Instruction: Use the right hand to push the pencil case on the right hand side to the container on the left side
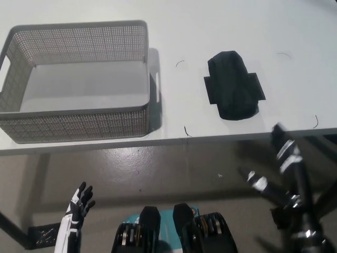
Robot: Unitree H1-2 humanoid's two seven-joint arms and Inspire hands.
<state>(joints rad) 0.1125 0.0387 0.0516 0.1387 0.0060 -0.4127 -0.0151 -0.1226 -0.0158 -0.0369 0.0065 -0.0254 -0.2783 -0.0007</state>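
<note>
Item: black pencil case [234, 86], lying flat on the white table [295, 31], upper right of centre in the frame, well apart from the grey mesh container [79, 124] occupying the upper left; a strip of bare tabletop lies between them. Container interior: nothing visible inside. Right hand [276, 171], black, lower right of the frame, below the table's near edge, fingers spread and holding nothing, not touching the case. Left hand [79, 205], white, lower left of the frame, at rest below table level, fingers apart, empty. Progress, as judged: push not yet begun; the whole step remains, namely bringing the right hand up to the case's right side and sliding it leftward to the container. Brands, labels, writing: none legible on case, container or table.
</note>
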